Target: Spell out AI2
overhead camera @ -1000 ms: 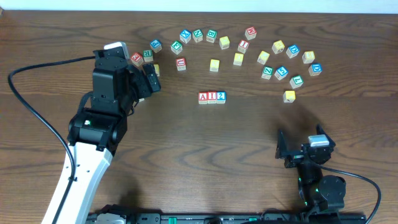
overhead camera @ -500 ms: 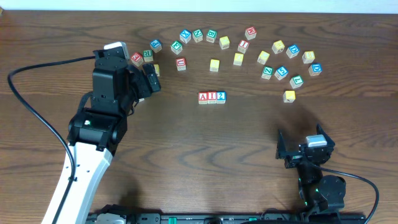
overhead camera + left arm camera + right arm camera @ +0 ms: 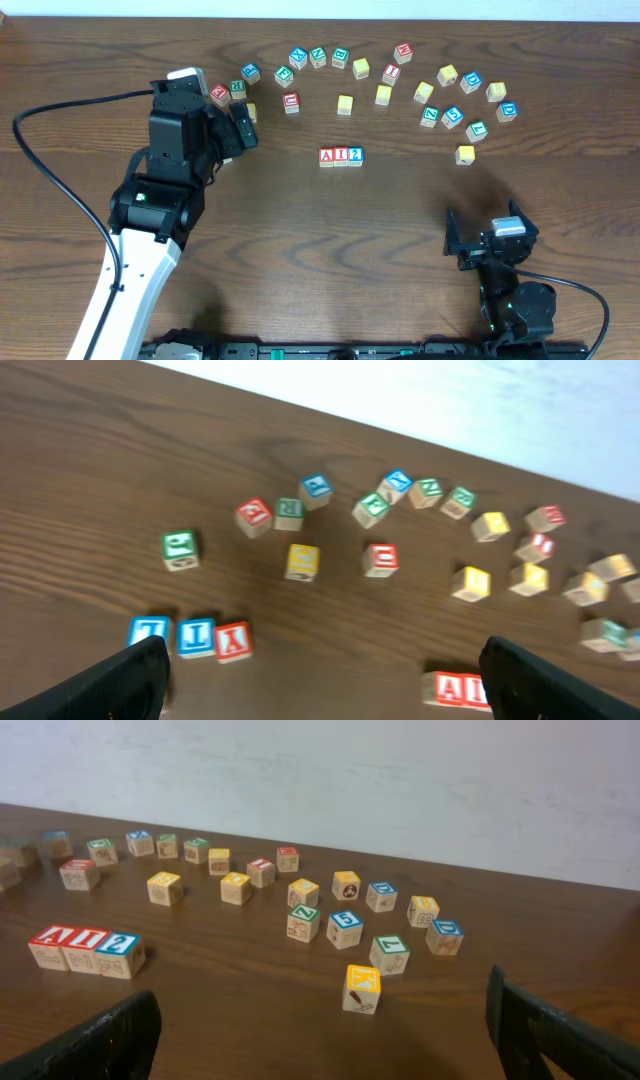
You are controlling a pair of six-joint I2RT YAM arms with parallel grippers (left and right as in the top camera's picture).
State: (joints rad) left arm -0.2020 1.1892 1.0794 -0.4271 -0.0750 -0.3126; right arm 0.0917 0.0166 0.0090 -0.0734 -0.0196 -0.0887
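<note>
The left claw (image 3: 243, 127) and right claw (image 3: 320, 1032) hang released, empty. The row of red-and-blue wooden letter cubes (image 3: 341, 156) lies beyond the left claw; a careless sweep could scatter it.

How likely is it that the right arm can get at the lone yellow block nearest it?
Probably yes. The yellow block sits alone, straight ahead of the right tool, which is open and empty. Only bare table lies between them; the other blocks are farther back.

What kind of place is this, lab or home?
Probably a robotics lab bench: a left arm and right arm mounted at a wood-grain table, scattered alphabet blocks, plain white wall behind.
</note>
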